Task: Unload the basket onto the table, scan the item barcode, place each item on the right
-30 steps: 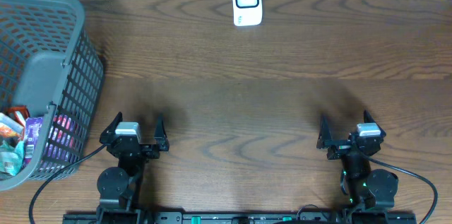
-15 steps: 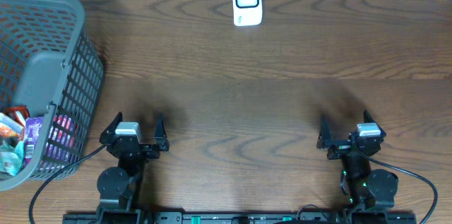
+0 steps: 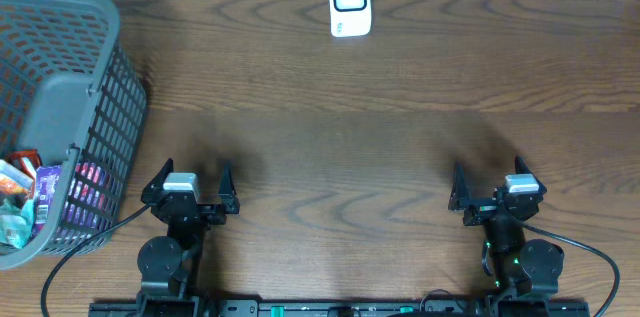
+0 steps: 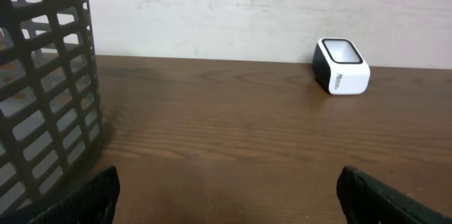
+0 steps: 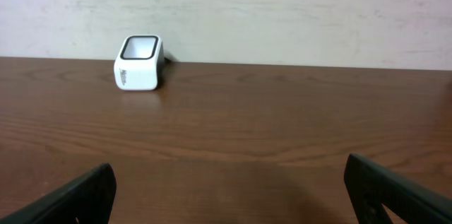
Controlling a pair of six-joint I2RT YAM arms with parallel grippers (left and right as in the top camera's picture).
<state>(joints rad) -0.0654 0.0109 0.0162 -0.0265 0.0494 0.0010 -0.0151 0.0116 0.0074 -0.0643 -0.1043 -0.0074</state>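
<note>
Along the frame's bottom edge, parked unmoved with left tool (image 3: 193, 177) and right tool (image 3: 487, 179) wide open, empty; items (image 3: 18, 202) untouched in basket (image 3: 108, 147) at left, scanner (image 3: 350, 2) top centre: not begun.

— Where was there room to pass?
— Across the wide brown surface (image 3: 350, 137), right up to the white scanner (image 3: 350, 3) at its far edge.
— And what stood in the way?
— The tall grey basket (image 3: 70, 107), close beside the left gripper (image 3: 194, 173).
</note>
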